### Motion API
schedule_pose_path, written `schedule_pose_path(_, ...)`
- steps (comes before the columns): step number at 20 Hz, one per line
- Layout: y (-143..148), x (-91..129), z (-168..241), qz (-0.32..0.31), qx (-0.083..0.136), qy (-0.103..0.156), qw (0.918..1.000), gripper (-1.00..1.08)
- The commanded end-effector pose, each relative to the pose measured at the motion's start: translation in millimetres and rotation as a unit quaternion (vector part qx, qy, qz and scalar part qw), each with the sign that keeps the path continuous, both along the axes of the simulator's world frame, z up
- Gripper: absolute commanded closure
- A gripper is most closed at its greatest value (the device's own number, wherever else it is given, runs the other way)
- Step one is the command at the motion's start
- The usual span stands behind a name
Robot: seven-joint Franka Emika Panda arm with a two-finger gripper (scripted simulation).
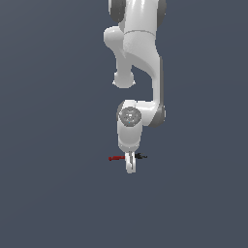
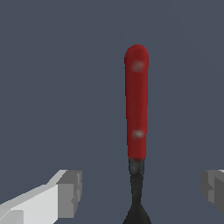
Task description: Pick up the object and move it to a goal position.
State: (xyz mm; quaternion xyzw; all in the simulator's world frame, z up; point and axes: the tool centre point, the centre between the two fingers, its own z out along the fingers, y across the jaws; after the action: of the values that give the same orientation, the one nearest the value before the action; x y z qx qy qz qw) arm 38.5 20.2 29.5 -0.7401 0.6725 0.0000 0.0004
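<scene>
Clearly early in the task, by the look of it: no lift yet, no carry yet, only the approach done. Starting at the exterior view's left, nothing but plain slate-grey floor (image 1: 53, 193); then the red handle (image 1: 116, 158) of the stick tool (image 1: 127, 157), lying flat and crosswise under the arm; then the white gripper (image 1: 130, 162) straddling the tool's middle; then the black end (image 1: 141, 156) poking out toward the exterior view's right; beyond that, bare floor again. In the wrist view, reading across: one grey finger pad (image 2: 70, 192) on its white finger, well apart from the tool, then the red handle (image 2: 137, 103) running away from the camera with the black end (image 2: 137, 197) nearest the lens, then the second finger pad (image 2: 213, 189) at the far edge, also apart. Jaws spread wide, touching nothing, tool centred in the gap between them. Left to do, judging from this: closing on the tool near the red-black join, raising it, moving it to the goal. No goal marker visible in either view. No brand, label or readable writing anywhere; only two pale highlights on the handle.
</scene>
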Motion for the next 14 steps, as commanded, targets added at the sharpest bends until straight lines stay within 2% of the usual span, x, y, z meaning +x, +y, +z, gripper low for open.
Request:
schedule_pose_path(1,0,-1,-13,-0.001,0.0,0.0,1.0,-0.92)
schedule_pose_path(7,0,0,-23,-0.001,0.0,0.0,1.0,-0.92)
schedule_pose_path(8,0,0,-23,-0.001,0.0,0.0,1.0,1.08)
schedule_pose_path(14,0,0,-23,-0.001,0.0,0.0,1.0,1.08)
